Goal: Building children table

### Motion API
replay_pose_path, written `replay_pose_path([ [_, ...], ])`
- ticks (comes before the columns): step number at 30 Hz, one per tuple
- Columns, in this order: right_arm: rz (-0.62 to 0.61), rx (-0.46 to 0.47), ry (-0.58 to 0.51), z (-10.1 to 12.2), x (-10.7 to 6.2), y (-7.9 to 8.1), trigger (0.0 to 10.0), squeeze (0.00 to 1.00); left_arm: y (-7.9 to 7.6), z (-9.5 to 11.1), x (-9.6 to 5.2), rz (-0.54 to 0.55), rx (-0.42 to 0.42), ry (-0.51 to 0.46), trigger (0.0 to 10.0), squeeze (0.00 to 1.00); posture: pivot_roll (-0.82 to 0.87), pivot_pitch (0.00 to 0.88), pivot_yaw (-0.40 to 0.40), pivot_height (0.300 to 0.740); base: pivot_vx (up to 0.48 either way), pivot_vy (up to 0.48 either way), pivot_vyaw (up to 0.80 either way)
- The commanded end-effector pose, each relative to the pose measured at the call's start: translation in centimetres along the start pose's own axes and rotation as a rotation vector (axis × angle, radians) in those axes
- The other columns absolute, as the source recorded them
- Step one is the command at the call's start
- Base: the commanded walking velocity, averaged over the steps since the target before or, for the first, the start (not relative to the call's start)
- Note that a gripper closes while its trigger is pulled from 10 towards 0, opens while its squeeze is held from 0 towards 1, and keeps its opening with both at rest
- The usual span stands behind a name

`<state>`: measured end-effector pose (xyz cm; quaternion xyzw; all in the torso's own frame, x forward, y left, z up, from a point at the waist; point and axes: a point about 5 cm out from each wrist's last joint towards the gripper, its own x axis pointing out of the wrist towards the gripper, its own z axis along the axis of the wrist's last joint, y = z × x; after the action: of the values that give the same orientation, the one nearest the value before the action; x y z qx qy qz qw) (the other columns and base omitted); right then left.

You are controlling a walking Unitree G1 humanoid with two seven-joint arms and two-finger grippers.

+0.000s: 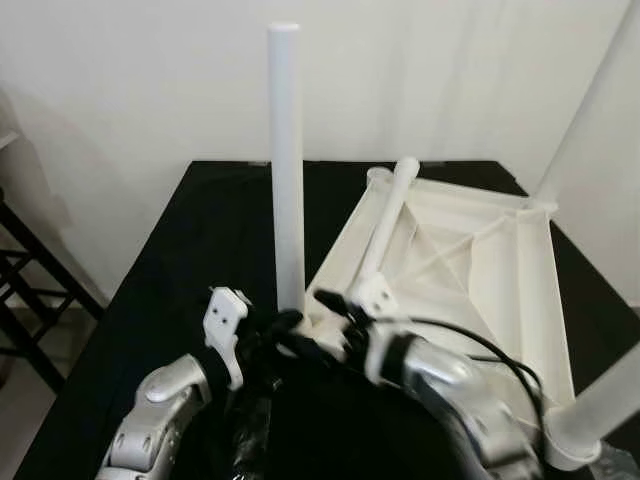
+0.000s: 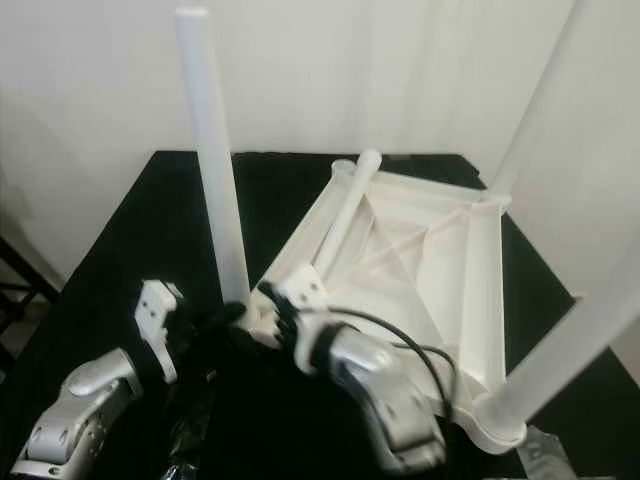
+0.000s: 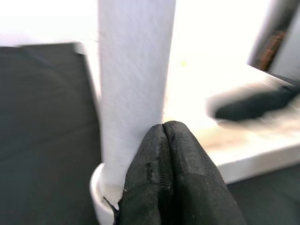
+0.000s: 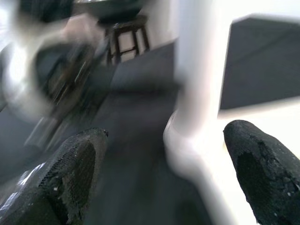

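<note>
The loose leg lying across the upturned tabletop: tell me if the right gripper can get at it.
Probably yes. The right gripper, fingers open, sits at the tabletop's near corner, and the loose leg lies bare just beyond it; nothing blocks the way.

Left end effector [image 3: 164,136] closed, right end effector [image 4: 164,164] spread.

A black cloth [image 1: 180,270] covers the surface; dark stool [image 1: 25,290] beside it.
</note>
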<state>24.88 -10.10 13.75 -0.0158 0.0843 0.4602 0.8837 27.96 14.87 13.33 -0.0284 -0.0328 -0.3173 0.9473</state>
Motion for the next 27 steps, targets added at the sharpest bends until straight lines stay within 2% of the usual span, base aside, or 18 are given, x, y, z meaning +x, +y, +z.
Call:
replay_pose_path([
  [1,0.052,-0.012,-0.05,1.1,-0.3,0.6,10.0,0.0,0.8,0.5,-0.1,0.055,-0.005,-0.024,10.0,0.0,-0.11,0.026,0.011,0.74,0.0,0.0,0.0],
  [6,0.163,-0.011,-0.036,0.9,-2.5,1.2,10.0,0.0,1.3,0.7,0.0,0.094,-0.018,-0.021,10.0,0.0,-0.11,0.024,0.023,0.74,0.0,0.0,0.0],
  [18,0.175,-0.023,-0.02,0.8,-3.2,1.3,10.0,0.0,1.6,0.4,0.4,0.148,-0.033,0.032,10.0,0.0,-0.11,0.022,0.031,0.74,0.0,0.0,0.0],
  [23,0.166,-0.02,-0.013,0.7,-3.3,1.2,10.0,0.0,1.4,0.1,0.7,0.147,-0.039,0.068,10.0,0.0,-0.11,0.024,0.024,0.74,-0.48,0.0,0.0],
  [27,0.168,-0.008,-0.006,0.4,-3.0,1.3,10.0,0.0,1.2,0.3,0.7,0.146,-0.037,0.036,10.0,0.0,-0.11,0.023,0.018,0.74,-0.448,0.0,0.0],
])
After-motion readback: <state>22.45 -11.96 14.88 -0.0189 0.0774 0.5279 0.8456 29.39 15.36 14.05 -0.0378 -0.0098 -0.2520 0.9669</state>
